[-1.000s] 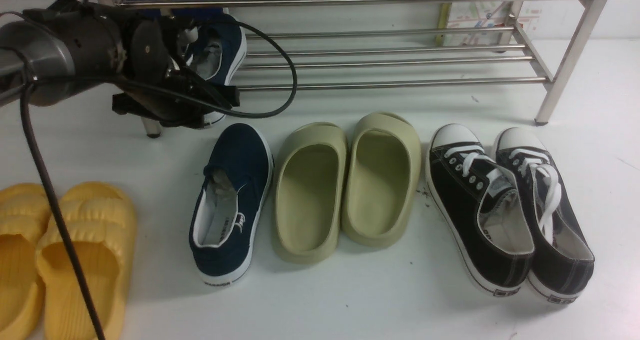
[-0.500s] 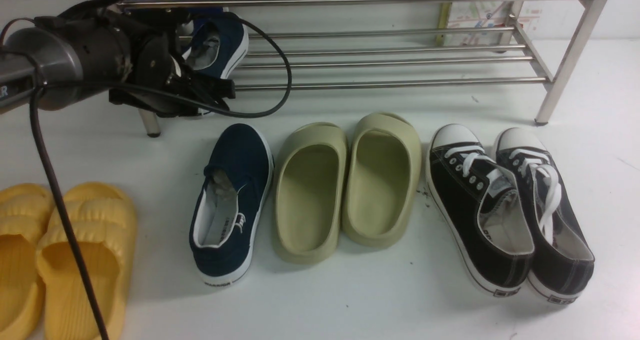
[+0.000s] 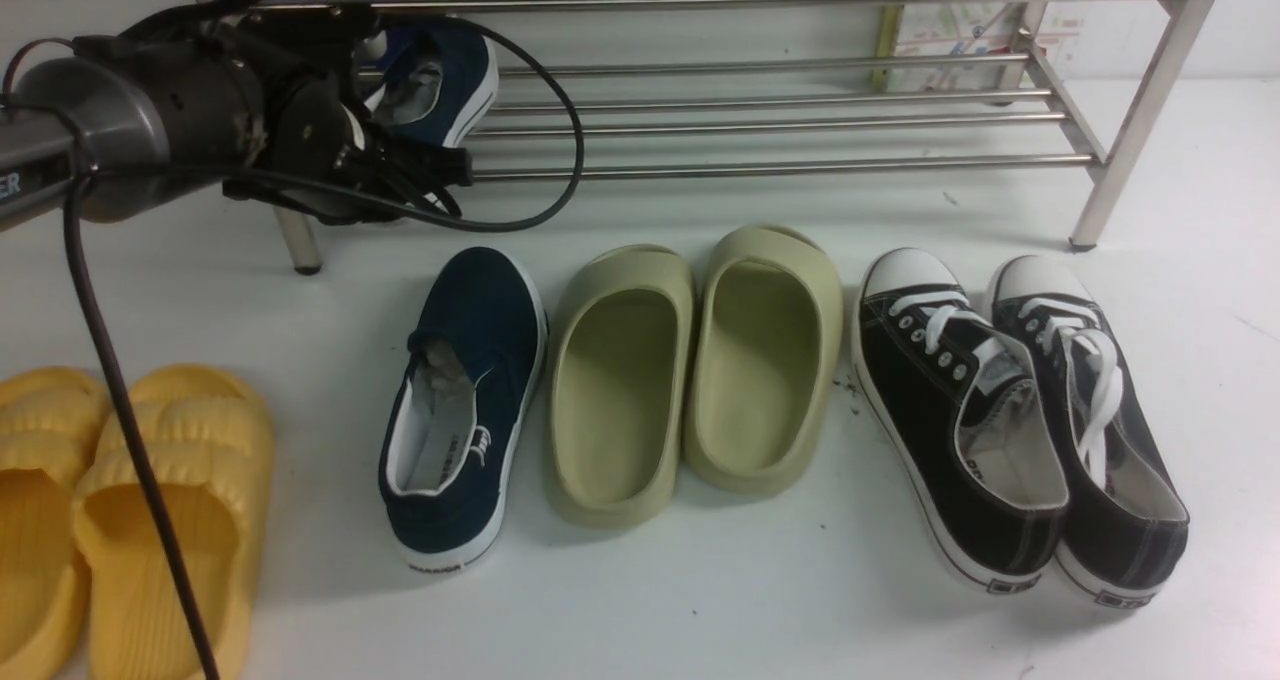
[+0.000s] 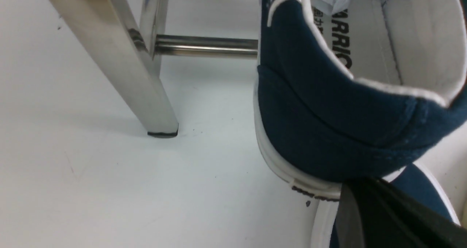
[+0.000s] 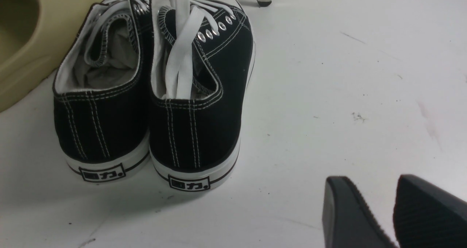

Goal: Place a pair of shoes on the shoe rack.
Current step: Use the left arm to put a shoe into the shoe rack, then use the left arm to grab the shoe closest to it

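My left gripper (image 3: 392, 110) is shut on the heel end of one navy-blue slip-on shoe (image 3: 445, 80) and holds it in the air at the left end of the steel shoe rack (image 3: 780, 120), toe over the lower rails. In the left wrist view the held shoe's heel (image 4: 328, 131) fills the upper right of the frame beside one dark finger (image 4: 379, 219). The other navy shoe (image 3: 462, 410) lies on the white floor in front of the rack, also glimpsed in the left wrist view (image 4: 412, 189). My right gripper (image 5: 375, 189) is open and empty above bare floor.
Olive-green slides (image 3: 690, 370) lie right of the floor shoe. Black lace-up sneakers (image 3: 1020, 420) lie further right, also in the right wrist view (image 5: 153, 95). Yellow slides (image 3: 120, 520) are at the front left. The rack's front left leg (image 4: 138, 76) stands close to the held shoe.
My left arm has moved up and towards the rack, carrying the navy shoe higher and further over the lower rails. Nothing else has moved.
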